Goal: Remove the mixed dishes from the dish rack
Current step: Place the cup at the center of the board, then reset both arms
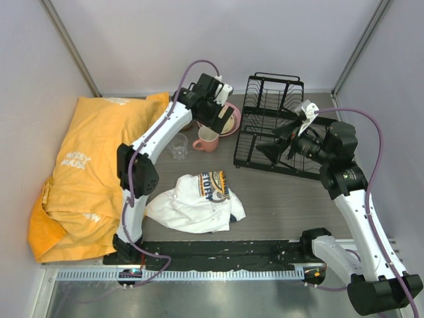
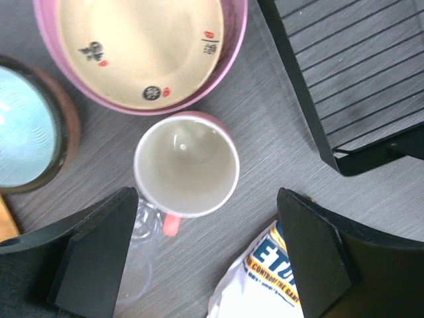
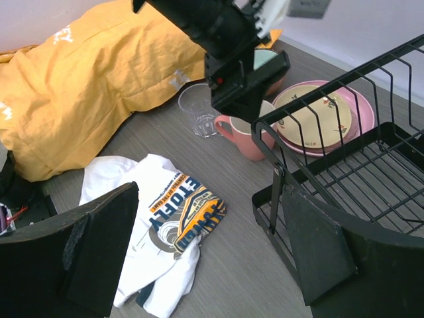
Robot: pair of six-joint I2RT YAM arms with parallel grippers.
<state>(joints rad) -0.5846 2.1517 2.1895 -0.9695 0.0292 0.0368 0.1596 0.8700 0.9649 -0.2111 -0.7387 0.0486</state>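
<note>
The black dish rack (image 1: 275, 119) stands at the back right and holds no dishes; it also shows in the right wrist view (image 3: 351, 179). The pink plate (image 2: 235, 46), with the cream patterned plate (image 2: 139, 46) lying in it, sits on the table left of the rack. The pink mug (image 2: 187, 164) stands upright below them, with the clear glass (image 2: 140, 228) beside it. The mint-green bowl (image 2: 20, 126) sits inside the tan bowl (image 2: 66, 122). My left gripper (image 2: 209, 258) is open and empty above the mug. My right gripper (image 3: 205, 248) is open and empty at the rack's near-left corner.
A white printed T-shirt (image 1: 199, 195) lies crumpled in the middle of the table. A big orange cloth (image 1: 86, 165) covers the left side. Grey walls close in the back and both sides.
</note>
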